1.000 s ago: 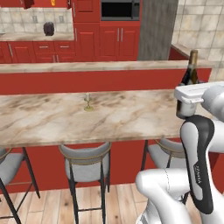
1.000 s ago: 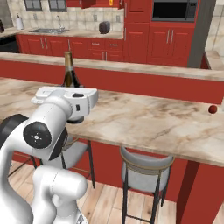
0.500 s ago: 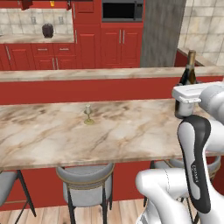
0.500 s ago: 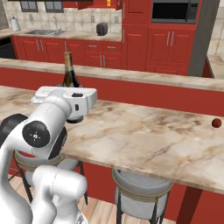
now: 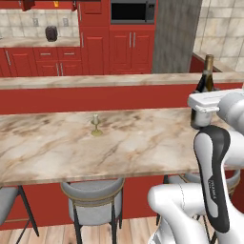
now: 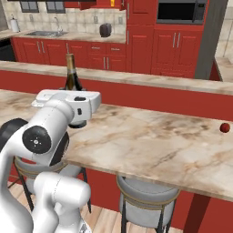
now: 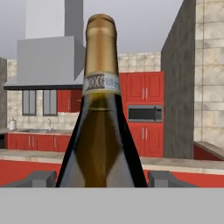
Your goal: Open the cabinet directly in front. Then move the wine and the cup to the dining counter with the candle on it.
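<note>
1. The gripper (image 7: 101, 181) holds the wine (image 7: 101, 131), jaws closed on its body, upright above the dining counter (image 5: 71, 143).
2. The candle (image 5: 96, 125) stands mid-counter, well apart; bare top lies between.
3. A small red ball (image 6: 224, 128) sits near the counter's far right end.

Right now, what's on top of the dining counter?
The candle stands on the dining counter, and a small red ball lies farther along. The gripper holds the wine over the counter; its base shows below the hand.

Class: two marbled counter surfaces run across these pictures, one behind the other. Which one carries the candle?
The nearer, lower dining counter above the stools; the candle stands on it. The higher ledge behind is bare.
</note>
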